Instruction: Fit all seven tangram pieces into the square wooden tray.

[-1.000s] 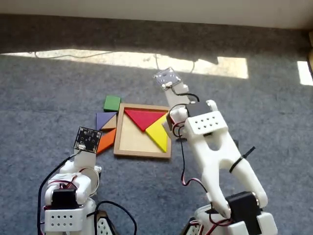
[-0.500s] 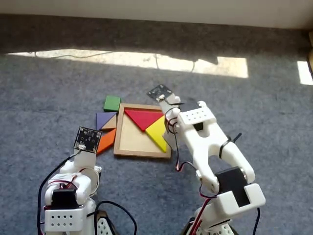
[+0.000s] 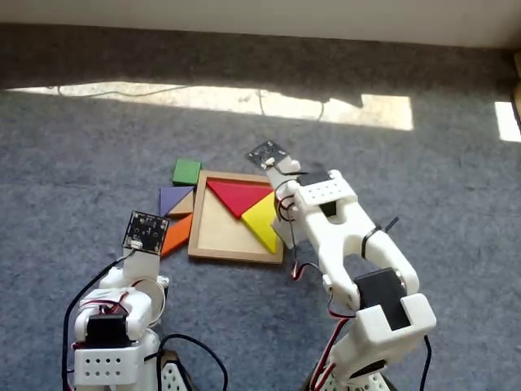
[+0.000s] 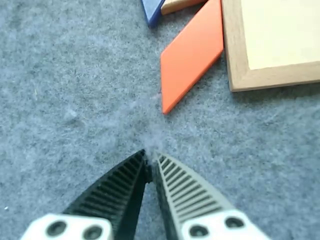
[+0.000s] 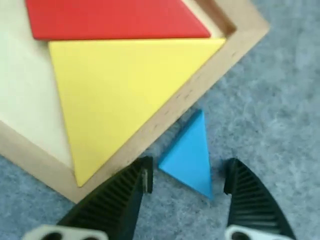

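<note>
Fingers of my right gripper (image 5: 189, 171) stand apart, straddling the blue triangle (image 5: 190, 152) (just outside the wooden tray (image 5: 239, 39)); my left gripper (image 4: 149, 156) is pinched together near the orange parallelogram (image 4: 194, 50).

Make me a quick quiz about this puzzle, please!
1. True or false: the orange piece lies inside the tray.
2. Which piece lies between the right gripper's open fingers? A pink, B blue, C black.
3. Fill in: two pieces lie in the tray, red and ____.
Key: 1 false, it lies outside, beside the tray. 2 B, the blue piece. 3 yellow.
</note>
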Motion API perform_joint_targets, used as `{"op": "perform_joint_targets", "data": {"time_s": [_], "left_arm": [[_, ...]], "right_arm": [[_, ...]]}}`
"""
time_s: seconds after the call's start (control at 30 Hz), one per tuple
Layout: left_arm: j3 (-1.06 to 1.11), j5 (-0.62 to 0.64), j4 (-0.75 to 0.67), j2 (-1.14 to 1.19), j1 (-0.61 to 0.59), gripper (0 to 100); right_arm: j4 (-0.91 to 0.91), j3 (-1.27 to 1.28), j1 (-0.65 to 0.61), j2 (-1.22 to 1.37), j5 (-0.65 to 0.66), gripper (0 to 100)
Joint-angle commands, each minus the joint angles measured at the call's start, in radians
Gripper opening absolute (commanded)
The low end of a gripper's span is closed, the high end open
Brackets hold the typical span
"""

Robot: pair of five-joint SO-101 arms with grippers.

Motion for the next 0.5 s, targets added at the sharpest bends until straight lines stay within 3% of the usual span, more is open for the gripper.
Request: {"op": "perform_joint_targets", "data": {"time_s": [0.0, 0.47], "left_arm": [[0.019, -0.006, 0.003, -0.035, -0.005, 1], [0.019, -0.006, 0.003, -0.035, -0.005, 1]], "right_arm": [[-0.053, -0.013, 0.004, -0.013, 0.003, 23.8], [-0.143, -0.004, 0.005, -0.015, 0.002, 16.3]]}}
